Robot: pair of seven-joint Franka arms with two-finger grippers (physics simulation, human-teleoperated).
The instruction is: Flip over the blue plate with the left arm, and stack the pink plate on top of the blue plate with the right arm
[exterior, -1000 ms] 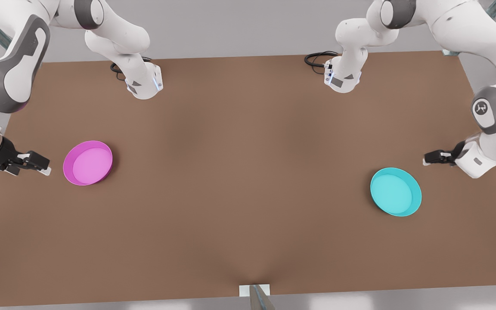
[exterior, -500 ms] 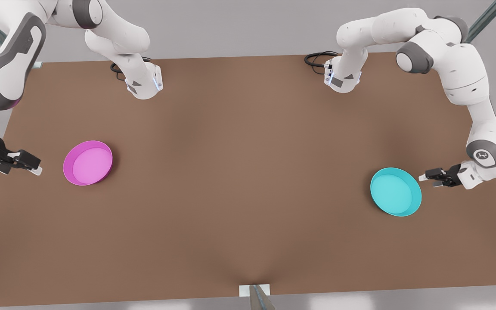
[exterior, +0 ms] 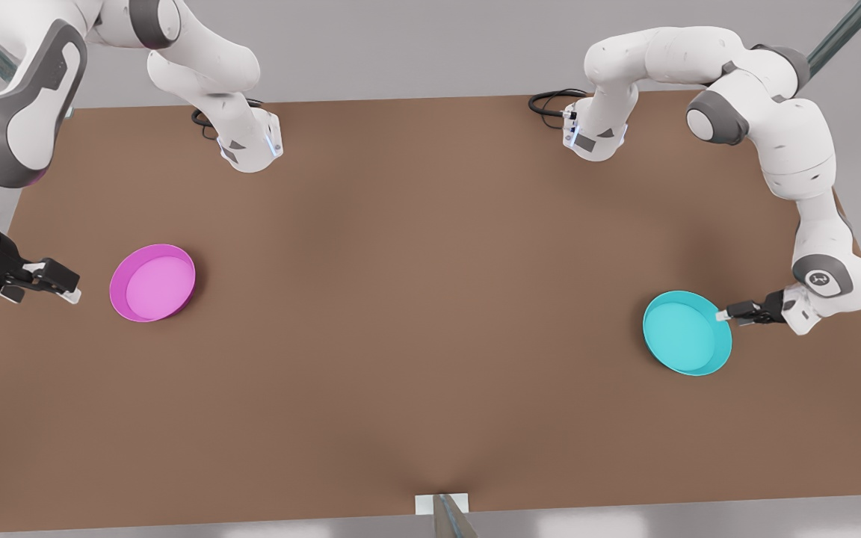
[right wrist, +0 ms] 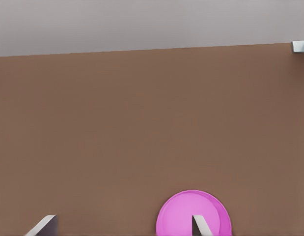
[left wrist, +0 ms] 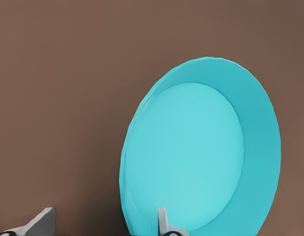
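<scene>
Brown counter (exterior: 430,314), grey surround. Blue plate (exterior: 687,332): cyan, shallow, raised rim, hollow upward, unflipped. My left gripper (exterior: 722,316) sits at its rim, fingers (left wrist: 164,223) wide astride the edge, I judge for the flip. Pink plate (exterior: 152,282), magenta, far from blue plate; right gripper (exterior: 70,290) waits beside it, fingers spread.

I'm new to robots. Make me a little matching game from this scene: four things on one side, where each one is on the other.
Things:
1. blue plate
2. pink plate
3. left gripper
4. right gripper

Places:
A. hangs apart from the pink plate, near the table's edge
B. lies on the front view's left, open side up
C. at the blue plate's rim
D. lies on the front view's right, open side up

Pairs: 1-D, 2-B, 3-C, 4-A
</scene>
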